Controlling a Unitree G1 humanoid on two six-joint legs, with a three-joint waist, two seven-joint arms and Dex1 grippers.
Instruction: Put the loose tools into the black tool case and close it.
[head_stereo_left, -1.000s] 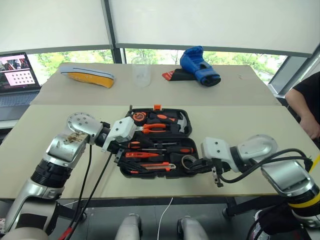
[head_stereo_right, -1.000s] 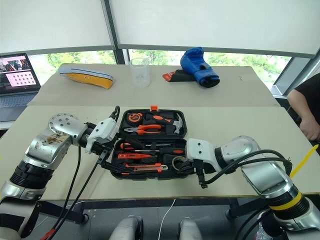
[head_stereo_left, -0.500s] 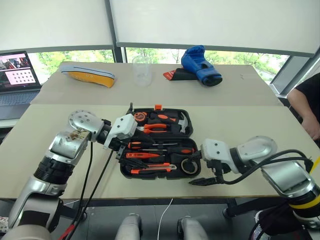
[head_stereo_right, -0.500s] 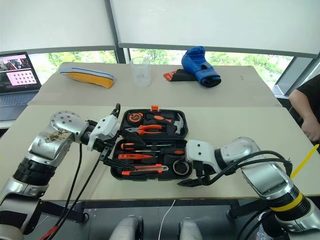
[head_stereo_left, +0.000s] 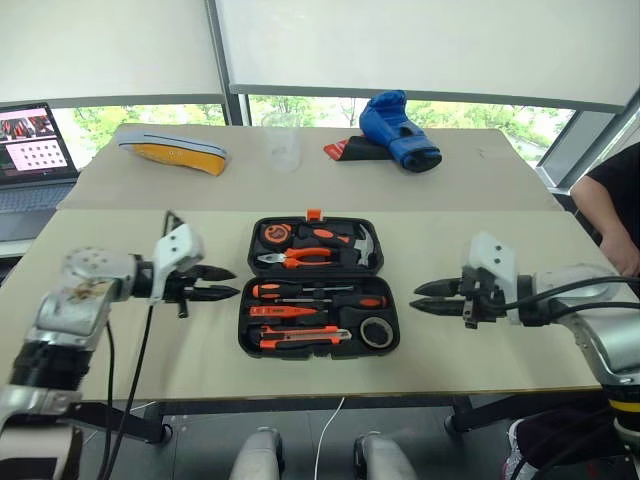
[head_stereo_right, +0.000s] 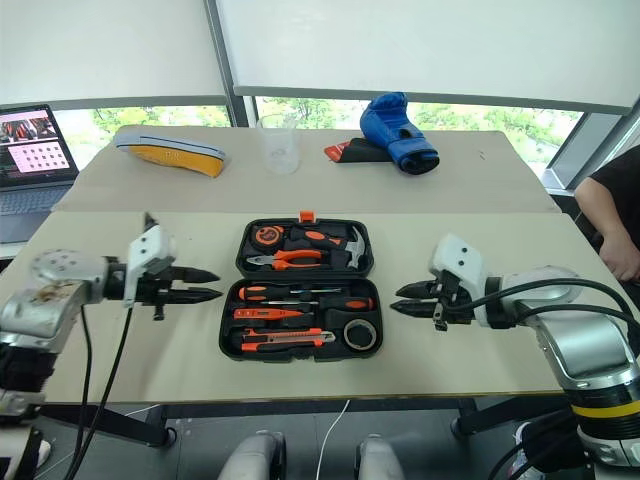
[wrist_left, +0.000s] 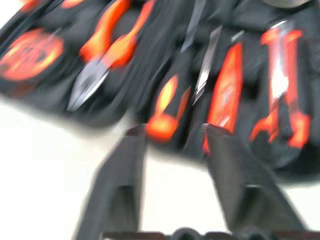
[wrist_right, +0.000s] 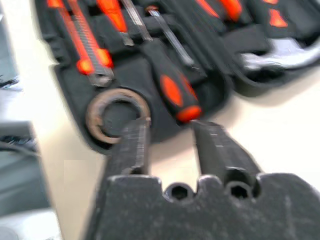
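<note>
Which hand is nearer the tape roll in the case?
Right. The right hand sits just off the case's right edge beside the tape roll; the left hand is across the case, off its left edge.

- The left gripper (head_stereo_left: 222, 282) is held low over the table's left side, pointing inward toward the middle, its two black fingers (wrist_left: 122, 187) slightly parted and empty.
- The right gripper (head_stereo_left: 428, 298) is held over the table's right side, pointing inward, fingers (wrist_right: 131, 147) narrowly parted, nothing gripped.
- Both forearms are extended outward from the elbows.

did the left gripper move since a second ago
Yes. The left gripper has pulled away from the black tool case, out to the robot's left, and now hangs over bare table beside it.
</note>
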